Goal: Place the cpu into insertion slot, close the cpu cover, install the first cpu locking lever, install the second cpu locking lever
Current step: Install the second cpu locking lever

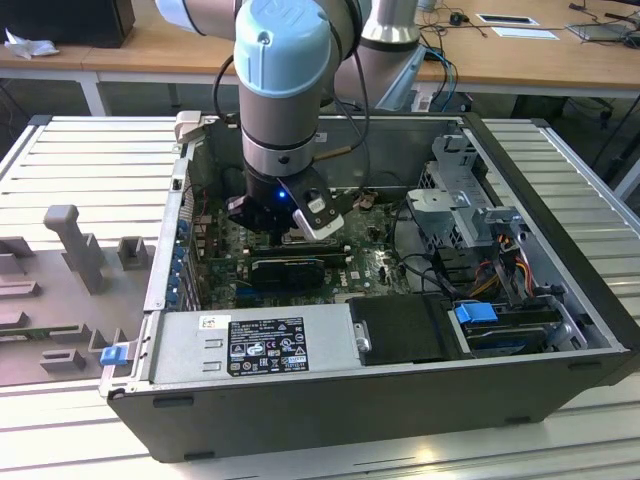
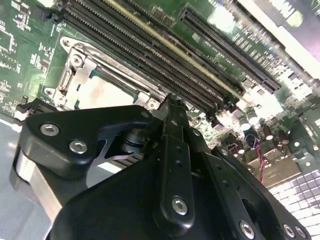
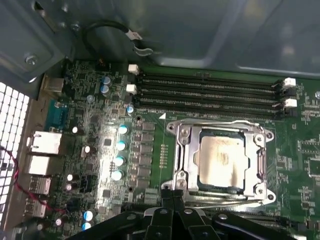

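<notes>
The cpu (image 3: 221,160), a silver-grey square chip, lies flat in the insertion slot, whose dark frame (image 3: 222,133) shows along the chip's edge. The silver cpu cover (image 3: 184,155) is folded down around the chip. A thin metal lever (image 3: 225,200) runs along one side of the socket, and another lever (image 3: 215,122) runs along the opposite side. My gripper (image 3: 173,192) is shut, its black fingertips together just above the socket's edge by the first lever. The second wrist view shows the gripper (image 2: 172,102) beside the cpu (image 2: 100,92). In the exterior view the gripper (image 1: 290,235) reaches down inside the computer case.
Long black memory slots (image 3: 210,92) run beside the socket. A black card (image 1: 290,268) stands on the green board near the gripper. The case walls (image 1: 400,370), a labelled power supply (image 1: 260,345), drive cage (image 1: 470,205) and cables surround the board.
</notes>
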Available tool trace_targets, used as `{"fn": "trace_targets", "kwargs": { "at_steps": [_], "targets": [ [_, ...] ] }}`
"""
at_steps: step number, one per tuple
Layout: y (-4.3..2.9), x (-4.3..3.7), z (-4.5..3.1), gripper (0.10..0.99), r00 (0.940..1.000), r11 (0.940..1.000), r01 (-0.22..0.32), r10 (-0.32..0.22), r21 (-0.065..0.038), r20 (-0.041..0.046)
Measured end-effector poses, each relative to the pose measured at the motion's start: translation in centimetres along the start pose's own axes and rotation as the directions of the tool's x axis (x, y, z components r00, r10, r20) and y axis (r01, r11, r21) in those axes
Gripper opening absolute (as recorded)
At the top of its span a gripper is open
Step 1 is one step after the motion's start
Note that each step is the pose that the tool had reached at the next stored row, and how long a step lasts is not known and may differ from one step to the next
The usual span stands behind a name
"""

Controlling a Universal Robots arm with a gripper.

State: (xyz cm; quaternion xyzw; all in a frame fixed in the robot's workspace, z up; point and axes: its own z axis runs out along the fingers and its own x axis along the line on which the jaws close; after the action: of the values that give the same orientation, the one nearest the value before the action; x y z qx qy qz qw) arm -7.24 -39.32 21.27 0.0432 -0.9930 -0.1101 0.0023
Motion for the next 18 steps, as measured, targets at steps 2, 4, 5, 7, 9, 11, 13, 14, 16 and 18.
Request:
{"fn": "trace_targets", "kwargs": {
  "at_steps": [2,4,5,7,9,11,13,14,16,18],
  "targets": [
    [-0.26,0.07,-0.04,0.106,1.0000,0.9998,0.000,0.000,-0.019,0.0016],
    [-0.38,0.10,-0.05,0.106,1.0000,0.9995,0.001,0.000,-0.032,0.0027],
    [-0.44,0.10,-0.01,0.106,1.0000,0.9993,0.001,0.000,-0.038,0.0032],
    [-0.56,0.11,0.18,0.106,1.0000,0.9987,0.001,-0.001,-0.051,0.0044],
    [-0.63,0.11,0.42,0.106,1.0000,0.9983,0.001,-0.001,-0.059,0.0051],
    [-0.75,0.12,0.83,0.106,1.0000,0.9975,0.001,-0.001,-0.071,0.0059],
    [-0.81,0.12,1.09,0.106,1.0000,0.9960,0.002,-0.001,-0.089,0.0077],
    [-0.82,0.12,1.17,0.106,1.0000,0.9958,0.002,-0.001,-0.092,0.0081],
    [-0.87,0.13,1.28,0.106,1.0000,0.9953,0.002,-0.001,-0.097,0.0083],
    [-0.86,0.13,1.27,0.106,1.0000,0.9951,0.002,-0.001,-0.098,0.0085]
  ]
}}
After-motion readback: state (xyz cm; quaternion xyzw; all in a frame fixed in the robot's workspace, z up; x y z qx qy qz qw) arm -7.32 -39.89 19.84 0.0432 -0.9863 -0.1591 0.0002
